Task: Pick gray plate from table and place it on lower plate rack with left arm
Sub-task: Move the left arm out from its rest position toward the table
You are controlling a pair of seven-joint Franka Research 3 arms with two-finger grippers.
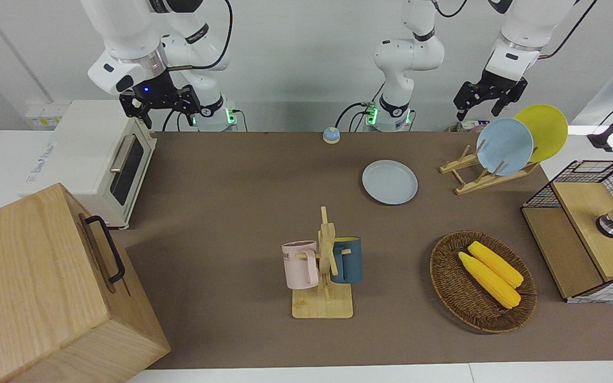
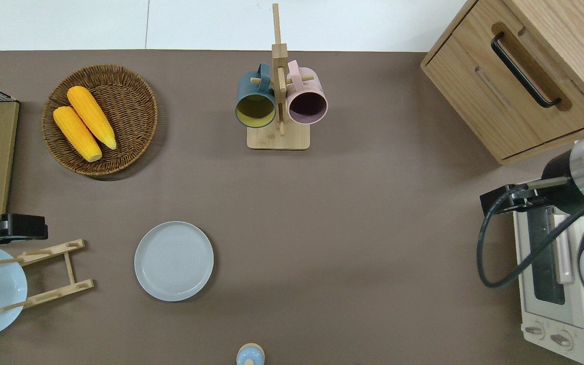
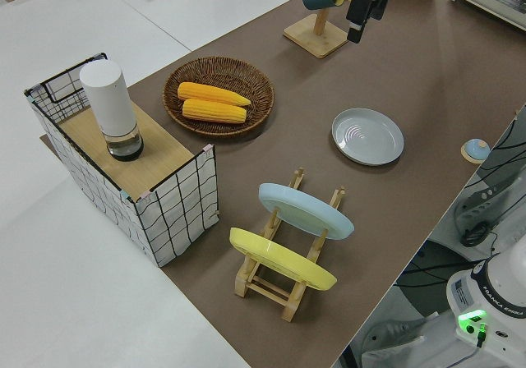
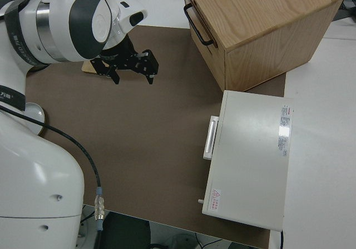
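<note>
While flat on table, gray plate, round, shallow-rimmed

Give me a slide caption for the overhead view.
Gray plate lies flat on the table beside the lower plate rack, left gripper hovering open nearby.

gray plate: I see plain light gray, with faint concentric rings.
tabletop: matte brown mat with a white edge.
lower plate rack: pale wood; I see a light-blue plate and a yellow plate on it.
mugs: pink mug and dark teal mug, yellow inside.
basket: I read dark brown weave, holding yellow corn.
wire crate: black grid on white.
</note>
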